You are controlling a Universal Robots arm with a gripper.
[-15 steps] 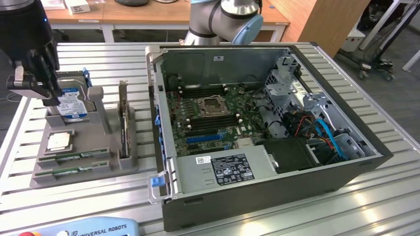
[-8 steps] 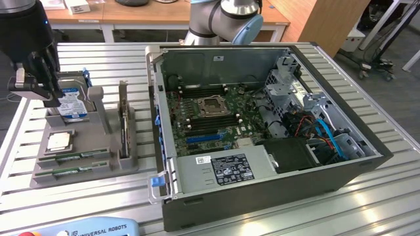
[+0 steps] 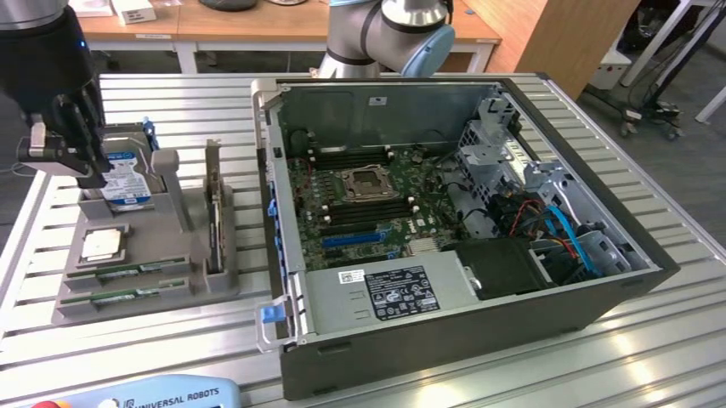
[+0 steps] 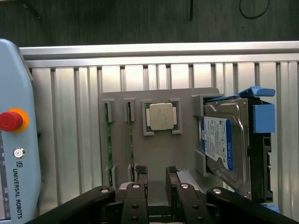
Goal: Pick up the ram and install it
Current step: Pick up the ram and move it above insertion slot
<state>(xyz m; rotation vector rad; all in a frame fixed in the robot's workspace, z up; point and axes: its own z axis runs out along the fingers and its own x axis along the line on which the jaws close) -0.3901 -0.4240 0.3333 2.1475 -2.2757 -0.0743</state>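
Two rams, thin green sticks, lie side by side in slots of the grey holder [image 3: 170, 297]: one ram [image 3: 127, 272] [image 4: 130, 140] and a second ram [image 3: 122, 295] [image 4: 108, 140] beside it. My gripper [image 3: 82, 170] [image 4: 156, 179] hangs above the holder, over its middle and apart from both sticks. It is open, with nothing between its black fingers [image 4: 140, 176]. The open computer case [image 3: 454, 212] at the exterior view's right shows the motherboard [image 3: 363, 200], with dark memory slots on both sides of the processor socket.
The holder also carries a silver hard drive [image 3: 127, 183] [image 4: 224, 140] with a blue-white label, a square processor chip [image 3: 102, 245] [image 4: 161, 116] and an upright card [image 3: 213, 208]. A teach pendant [image 3: 148, 395] [image 4: 14, 140] lies near the table's front edge. The table is slatted aluminium.
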